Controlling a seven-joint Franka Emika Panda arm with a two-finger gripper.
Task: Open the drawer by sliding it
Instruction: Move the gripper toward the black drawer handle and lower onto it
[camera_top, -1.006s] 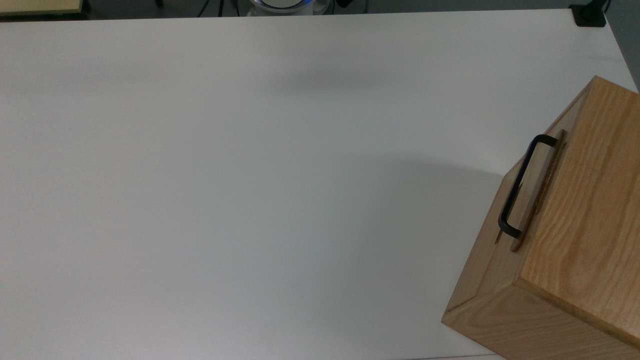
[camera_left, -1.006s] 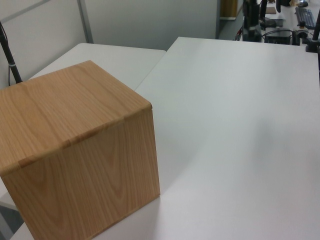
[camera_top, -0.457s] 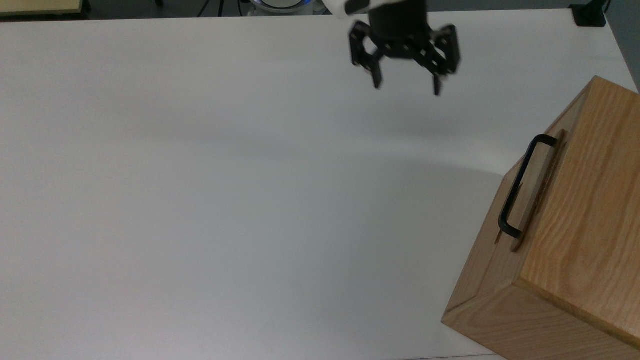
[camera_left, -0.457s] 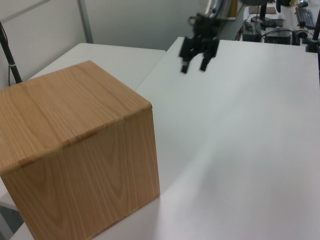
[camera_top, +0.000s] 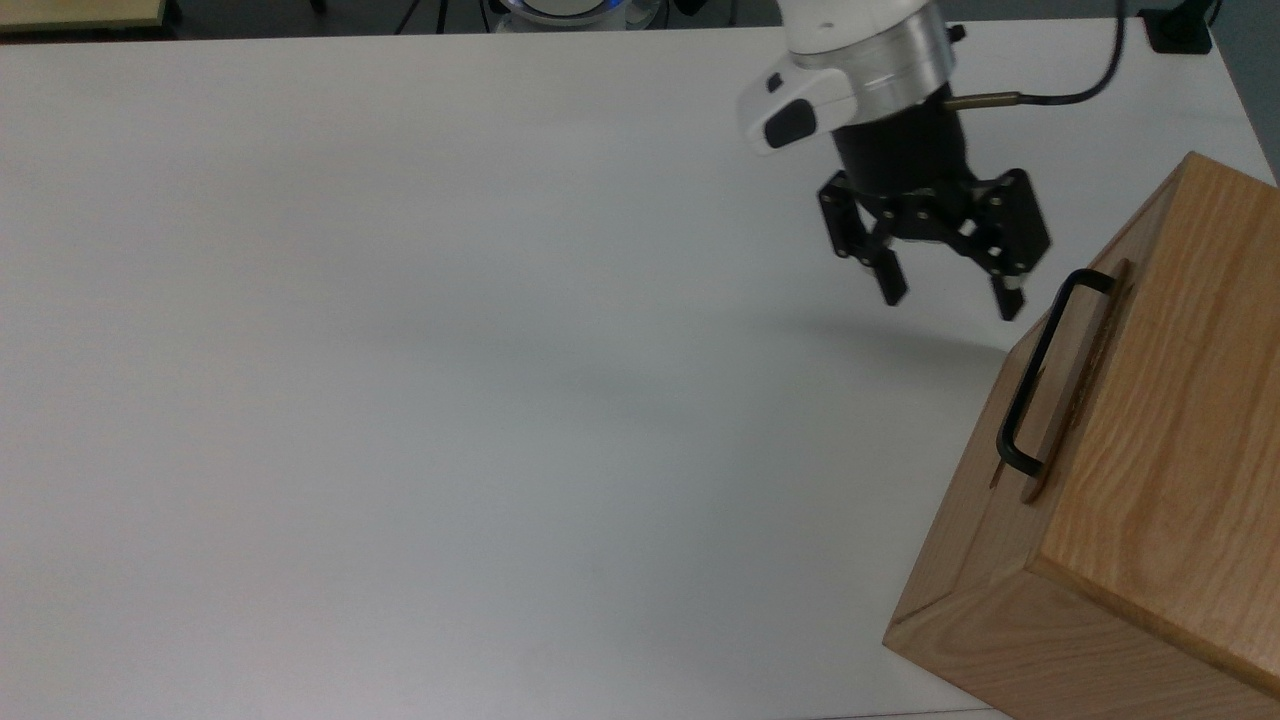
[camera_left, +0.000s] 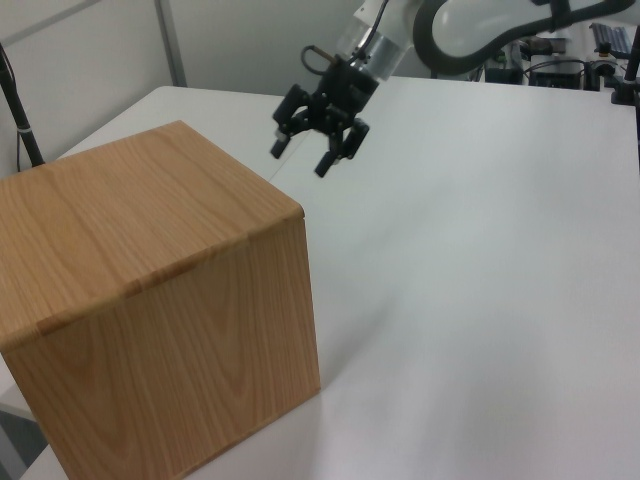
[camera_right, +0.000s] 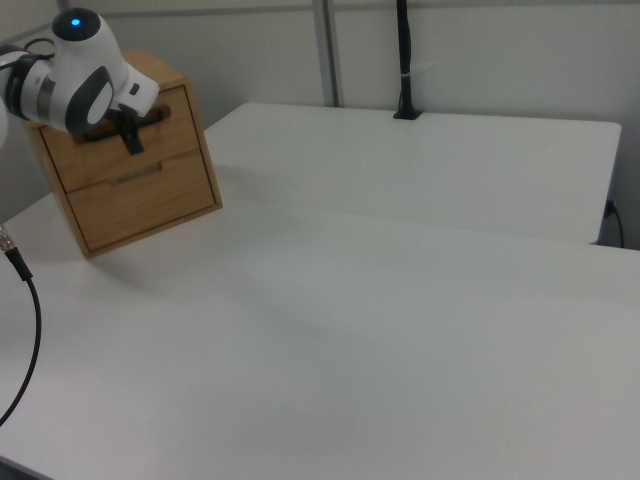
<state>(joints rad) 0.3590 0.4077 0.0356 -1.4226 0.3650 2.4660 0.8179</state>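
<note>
A white worktop (camera_top: 400, 350) carries a light wooden cabinet (camera_top: 1150, 420) at the top view's right edge. The drawer (camera_right: 125, 135) sits closed in the cabinet's upper half, its black bar handle (camera_top: 1040, 370) standing proud of the front panel. A second drawer front (camera_right: 145, 200) lies below it in the right view.

The robot's tool (camera_top: 950, 295) hangs in the air near the handle's upper end in the top view, not touching it, with its two black fingers (camera_top: 890, 280) spread apart and pointing down.

The risks, as a judgement: the fingers may come down beside the bar rather than around it and close on nothing. A fingertip could strike the panel or cabinet top. Since the cabinet stands loose on the worktop, a pull may drag the whole box instead of sliding the drawer out.
</note>
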